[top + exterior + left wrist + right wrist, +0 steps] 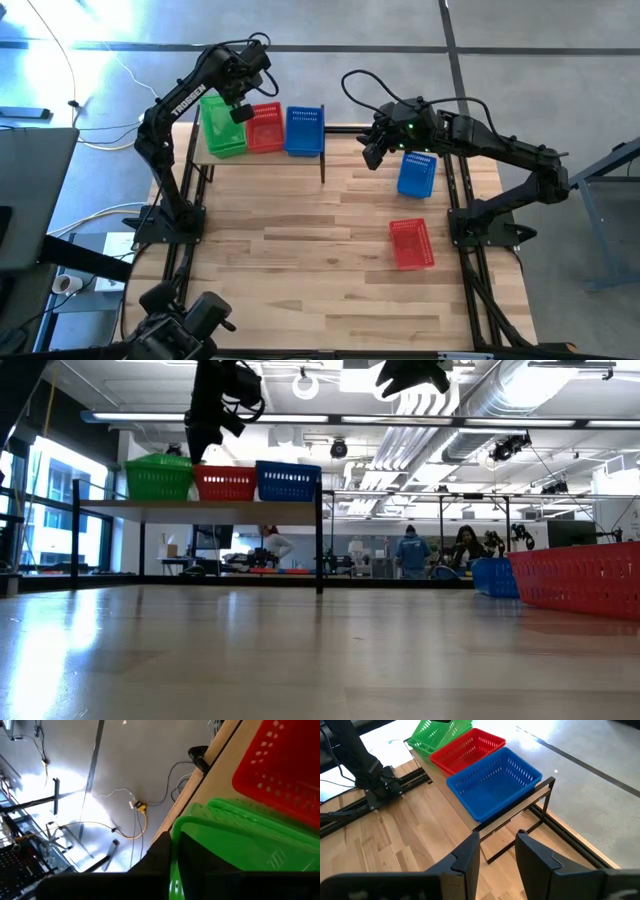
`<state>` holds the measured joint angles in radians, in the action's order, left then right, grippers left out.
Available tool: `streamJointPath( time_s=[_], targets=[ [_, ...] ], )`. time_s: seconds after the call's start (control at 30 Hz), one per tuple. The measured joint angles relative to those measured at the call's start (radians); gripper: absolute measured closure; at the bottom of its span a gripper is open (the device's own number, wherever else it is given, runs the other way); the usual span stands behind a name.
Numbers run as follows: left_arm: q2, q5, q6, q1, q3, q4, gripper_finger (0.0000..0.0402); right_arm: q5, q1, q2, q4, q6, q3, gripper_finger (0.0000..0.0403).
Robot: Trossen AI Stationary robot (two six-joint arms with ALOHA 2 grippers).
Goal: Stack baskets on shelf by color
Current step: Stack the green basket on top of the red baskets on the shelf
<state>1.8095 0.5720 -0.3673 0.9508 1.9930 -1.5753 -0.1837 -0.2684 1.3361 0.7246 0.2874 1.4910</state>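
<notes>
stacking well underway: shelf [262,155] carrying three colour piles side by side, green stack [222,126] at the left end, red stack [264,128] in the middle, blue stack [304,130] at the right end by the post; count per pile not readable from above or from table height

left gripper [240,112] over the green stack's rim, fingers pinched shut on the green wall as seen from its own wrist camera; top green basket sitting tilted in the right wrist view, so probably not yet nested flat

right gripper [373,152] hanging above the tabletop between shelf and loose baskets, fingers [465,857] parted, nothing between them

left to do, by judgement: loose blue basket [417,175] on the table beside the right arm, loose red basket [411,243] nearer the front edge, both needing to go onto their matching piles; green seating to finish first

around: wooden tabletop [300,270], black frame rails at both sides, cables on the floor behind, people at benches far back in the low view

in the way: shelf's front post [323,158] standing right at the blue pile, close to the likely approach path; left arm occupying the shelf's left end
</notes>
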Motion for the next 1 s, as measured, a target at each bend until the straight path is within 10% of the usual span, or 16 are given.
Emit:
streamJointPath(
  time_s=[1.0],
  targets=[
    [-0.07,-0.01,-0.141,-0.022,0.0,0.005,0.0401,0.0,0.0,0.0,0.058,-0.001,0.0,0.0293]
  ],
)
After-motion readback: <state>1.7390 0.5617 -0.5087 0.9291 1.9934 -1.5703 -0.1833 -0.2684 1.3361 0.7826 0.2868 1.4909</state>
